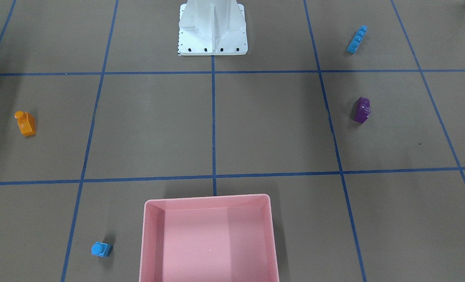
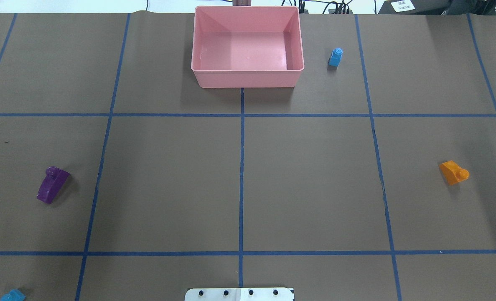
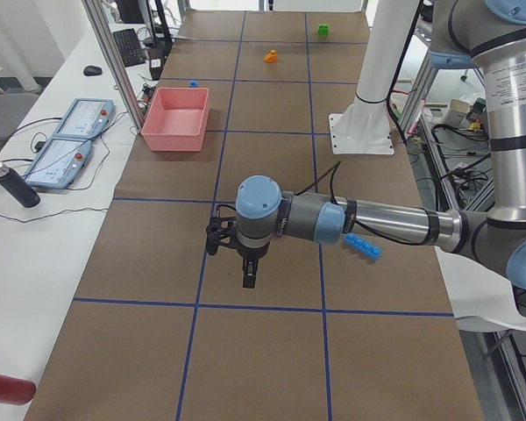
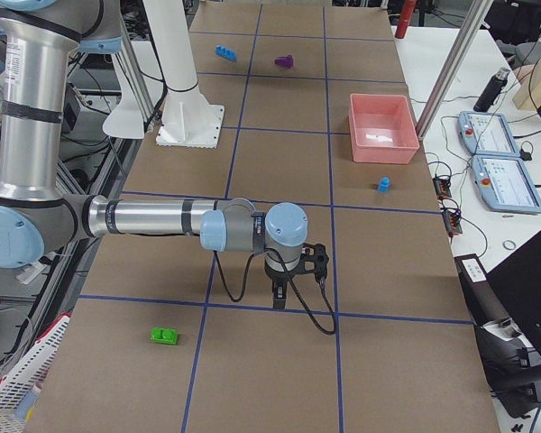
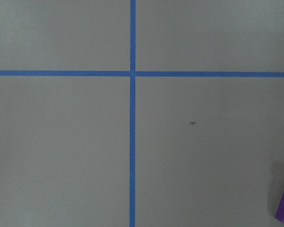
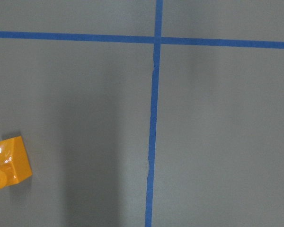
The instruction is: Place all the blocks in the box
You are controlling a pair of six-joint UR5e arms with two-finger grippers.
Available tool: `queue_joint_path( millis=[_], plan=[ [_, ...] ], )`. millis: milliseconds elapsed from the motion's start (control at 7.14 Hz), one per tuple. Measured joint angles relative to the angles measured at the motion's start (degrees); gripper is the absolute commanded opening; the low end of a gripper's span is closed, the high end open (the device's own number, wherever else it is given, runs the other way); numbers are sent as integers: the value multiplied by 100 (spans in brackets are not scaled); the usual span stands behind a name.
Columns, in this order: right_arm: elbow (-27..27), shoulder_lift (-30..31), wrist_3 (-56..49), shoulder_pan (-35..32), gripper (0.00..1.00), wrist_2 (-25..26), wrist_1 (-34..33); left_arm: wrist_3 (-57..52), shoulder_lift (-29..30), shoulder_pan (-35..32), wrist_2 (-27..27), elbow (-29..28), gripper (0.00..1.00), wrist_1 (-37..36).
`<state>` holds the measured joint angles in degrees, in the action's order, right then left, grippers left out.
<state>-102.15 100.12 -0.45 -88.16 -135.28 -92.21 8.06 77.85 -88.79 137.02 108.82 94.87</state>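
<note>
The pink box stands empty at the table's far middle, but at the near middle in the front view. The small blue brick stands just right of it. The orange brick lies at the right, the purple brick at the left, the long light-blue brick near the robot's left side. The green brick lies far out on the right. My left gripper and right gripper hang above the table and show only in the side views; I cannot tell if they are open or shut.
The white robot base stands at the table's near middle. Blue tape lines divide the brown surface into squares. A side bench beyond the box carries two teach pendants and a dark bottle.
</note>
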Motion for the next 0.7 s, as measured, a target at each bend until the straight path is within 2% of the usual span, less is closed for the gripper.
queue_joint_path(
  millis=[420, 700],
  plan=[
    [-24, 80, -51, 28, 100, -402, 11, 2, -110, 300, 150, -25, 100, 307],
    [-87, 367, -48, 209, 100, -388, 43, 70, -116, 722, 157, -22, 100, 612]
  ],
)
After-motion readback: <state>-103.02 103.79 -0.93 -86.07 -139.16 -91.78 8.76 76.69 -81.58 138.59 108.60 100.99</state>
